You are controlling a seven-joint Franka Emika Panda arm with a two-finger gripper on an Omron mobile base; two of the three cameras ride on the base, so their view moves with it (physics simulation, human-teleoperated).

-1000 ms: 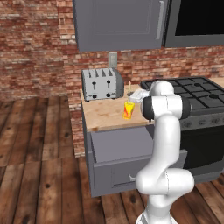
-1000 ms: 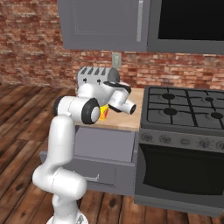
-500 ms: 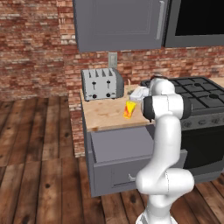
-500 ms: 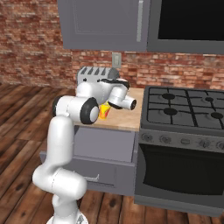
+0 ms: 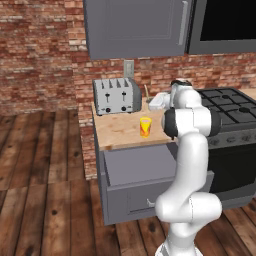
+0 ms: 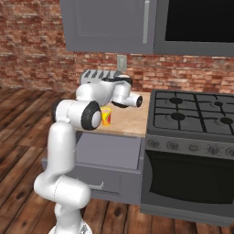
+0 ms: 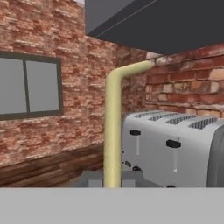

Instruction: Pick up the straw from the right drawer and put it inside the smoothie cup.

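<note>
The wooden surface (image 5: pixel 120 131) sits against a red brick wall (image 5: pixel 40 55), with a silver toaster (image 5: pixel 116 95) at its back and a black gas stove (image 6: pixel 196 114) to its right. A grey upper cabinet (image 5: pixel 135 27) hangs overhead, and the floor (image 5: pixel 45 195) is dark wood planks. Below the surface, the right drawer (image 5: pixel 140 167) stands pulled out, its grey front (image 6: pixel 87 180) facing the base.

The smoothie cup (image 5: pixel 145 126) stands upright near the front edge of the surface, in front of the toaster and apart from it; in the right base view the cup (image 6: pixel 106 117) peeks out just beside the arm's elbow.

The claw (image 5: pixel 150 98) hovers above the surface, right of the toaster and behind the cup. The hand view shows the straw (image 7: pixel 112 131) up close: the claw is clamped together on its lower end. Its long axis runs up that view, then bends at the top toward the cabinet, with the toaster just beyond it. In the left base view the straw (image 5: pixel 147 91) is a thin pale sliver rising from the claw.
</note>
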